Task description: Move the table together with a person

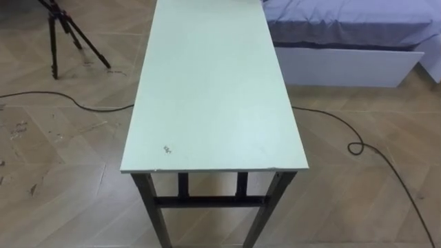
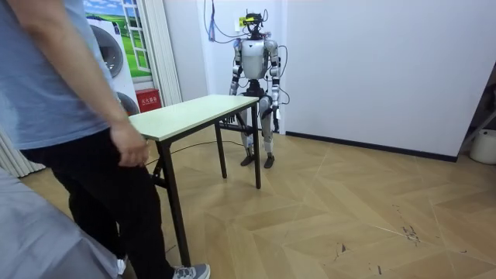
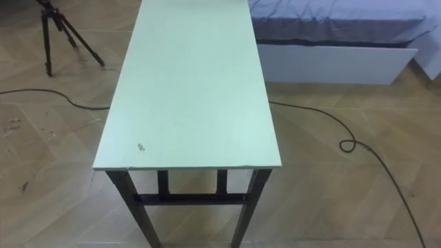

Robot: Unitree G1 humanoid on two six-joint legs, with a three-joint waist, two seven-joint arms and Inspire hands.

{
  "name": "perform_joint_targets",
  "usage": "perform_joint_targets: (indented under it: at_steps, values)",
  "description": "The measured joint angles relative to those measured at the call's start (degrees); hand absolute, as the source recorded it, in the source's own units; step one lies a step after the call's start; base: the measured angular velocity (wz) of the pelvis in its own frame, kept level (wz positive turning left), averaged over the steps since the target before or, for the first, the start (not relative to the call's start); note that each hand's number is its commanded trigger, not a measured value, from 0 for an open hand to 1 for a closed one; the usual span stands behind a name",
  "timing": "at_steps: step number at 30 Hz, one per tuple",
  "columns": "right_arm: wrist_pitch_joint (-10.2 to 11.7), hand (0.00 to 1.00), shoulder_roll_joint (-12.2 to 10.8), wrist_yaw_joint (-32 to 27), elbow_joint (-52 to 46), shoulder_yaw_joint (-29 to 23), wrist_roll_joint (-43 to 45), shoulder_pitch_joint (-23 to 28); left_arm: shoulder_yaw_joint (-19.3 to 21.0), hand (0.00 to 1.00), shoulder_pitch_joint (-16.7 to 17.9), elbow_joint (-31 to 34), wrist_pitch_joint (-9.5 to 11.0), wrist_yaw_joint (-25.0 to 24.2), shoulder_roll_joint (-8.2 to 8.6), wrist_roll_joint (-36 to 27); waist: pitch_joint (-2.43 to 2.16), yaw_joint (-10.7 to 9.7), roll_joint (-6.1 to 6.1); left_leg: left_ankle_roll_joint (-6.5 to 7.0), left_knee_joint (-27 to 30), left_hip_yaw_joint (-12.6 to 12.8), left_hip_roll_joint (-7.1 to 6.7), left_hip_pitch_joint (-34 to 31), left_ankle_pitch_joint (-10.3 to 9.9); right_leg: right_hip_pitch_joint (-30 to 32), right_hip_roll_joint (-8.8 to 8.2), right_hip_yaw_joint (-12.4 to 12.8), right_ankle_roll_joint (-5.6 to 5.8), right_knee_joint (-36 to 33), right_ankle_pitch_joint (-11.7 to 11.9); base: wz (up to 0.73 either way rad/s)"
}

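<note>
The desk (image 1: 213,83) stands on the floor directly in front of the robot. Its short near edge lies below the head camera, and the pale top runs away lengthwise. Near the left corner of this edge there is a small dark mark (image 1: 167,148); it may be writing, but it is too small to read. In the room view the robot stands upright at its end of the desk, with the left hand (image 2: 275,101) and the right hand (image 2: 233,94) low at its sides and, I think, not yet on the top. They are both open. Farther on, a tripod (image 1: 65,31) stands to the left of the desk, and a bed (image 1: 344,27) lies just beside the far right corner. At the far end a person (image 2: 62,116) waits, with one hand (image 2: 130,147) near the edge but not gripping it. The risks, as I judge them: if one side lifts first, the top tilts and may slip, and a swing to the right would knock the bed. A red label (image 2: 147,99) on the wall carries print that I cannot read.
</note>
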State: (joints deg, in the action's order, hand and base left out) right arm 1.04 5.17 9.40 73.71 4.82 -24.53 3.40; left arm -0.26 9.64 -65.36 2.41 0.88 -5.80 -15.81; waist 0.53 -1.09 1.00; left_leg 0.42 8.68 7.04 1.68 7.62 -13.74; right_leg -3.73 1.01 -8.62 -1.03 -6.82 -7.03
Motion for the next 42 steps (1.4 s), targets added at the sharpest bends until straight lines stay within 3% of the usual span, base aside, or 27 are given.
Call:
perform_joint_targets:
  at_steps: [5,6,8,12,16,18,22,27,34,42]
  values:
    - [-1.34,0.0,1.18,2.2,-5.37,-1.93,-0.15,0.5,0.33,0.0,0.36,3.23,-1.66,-5.31,-0.47,-7.28,-0.21,0.01,-0.05,0.01,0.17,0.0,-0.02,-1.01,0.01,0.92,-0.13,-0.18,0.04,-0.24,-0.05,0.0]
    - [-1.1,0.0,1.71,3.1,-6.86,-2.5,-0.2,0.28,0.27,0.0,0.21,4.07,-1.69,-6.5,-0.76,-10.03,-0.15,0.07,-0.28,0.01,0.28,0.0,-0.03,-1.0,0.01,0.9,-0.14,-0.29,0.04,-0.36,-0.04,0.0]
    - [-0.91,0.0,2.26,4.57,-7.89,-3.47,-0.41,0.42,0.41,0.0,0.34,4.89,-1.65,-7.96,-1.23,-13.6,-0.46,0.23,-0.6,0.01,0.73,0.11,-0.02,-0.87,0.01,0.7,-0.14,-0.39,0.04,-0.56,-0.05,-0.02]
    - [-1.02,0.0,2.36,7.51,-15.19,-3.92,-2.75,3.48,0.64,0.0,1.53,9.48,-1.74,-11.57,-1.78,-20.65,-0.41,0.97,-0.96,0.01,0.85,0.34,0.29,-0.88,0.0,0.77,-0.19,-1.05,0.01,-1.04,-0.06,0.03]
    - [-1.53,0.0,2.36,9.99,-22.96,-3.49,-5.99,8.36,-2.12,0.0,5.08,16.29,-2.45,-15.22,-2.0,-28.98,-0.23,1.18,-1.34,0.01,0.83,0.21,0.15,-1.06,0.0,0.76,-0.68,-1.8,-0.05,-1.15,-0.13,0.08]
    - [-2.46,0.0,2.39,10.83,-26.29,-2.34,-11.14,11.1,-5.34,0.0,7.31,20.35,-2.88,-15.47,-2.11,-36.48,-0.09,1.13,-1.38,0.09,0.84,-0.06,-0.09,-1.03,-0.04,0.85,-0.89,-1.68,0.07,-1.97,-0.71,0.12]
    - [-3.85,0.0,3.02,11.62,-32.39,1.39,-17.5,13.46,-10.99,0.0,9.03,26.96,-3.95,-15.49,-2.64,-46.92,-0.14,1.21,-1.03,0.37,1.15,-0.12,-0.31,-1.01,-0.17,1.04,-1.17,-2.5,0.23,-3.26,-1.32,0.09]
    - [-6.08,0.0,3.18,13.98,-45.17,7.35,-27.3,15.57,-14.52,0.0,9.31,36.5,-4.96,-15.5,-3.22,-59.49,-0.18,1.2,-1.05,0.4,1.25,-0.26,-0.3,-1.23,-0.15,1.8,-1.28,-2.45,0.09,-3.9,-1.46,-0.04]
    - [-6.22,0.0,3.34,15.52,-48.37,12.61,-31.84,14.26,-19.21,0.0,6.15,40.9,-4.98,-15.15,-3.62,-63.52,-0.18,0.69,-1.45,0.4,1.28,-0.25,-0.34,-1.14,-0.14,1.94,-1.61,-2.52,0.1,-3.89,-1.47,0.0]
    - [-6.71,0.0,3.28,15.17,-49.07,13.04,-31.98,9.88,-19.57,0.0,5.89,48.3,-5.03,-14.57,-4.08,-63.44,-0.06,-1.63,-1.15,0.41,1.0,0.01,-0.31,-0.54,-0.12,1.44,-1.43,-1.63,0.1,-3.99,-1.46,-0.02]
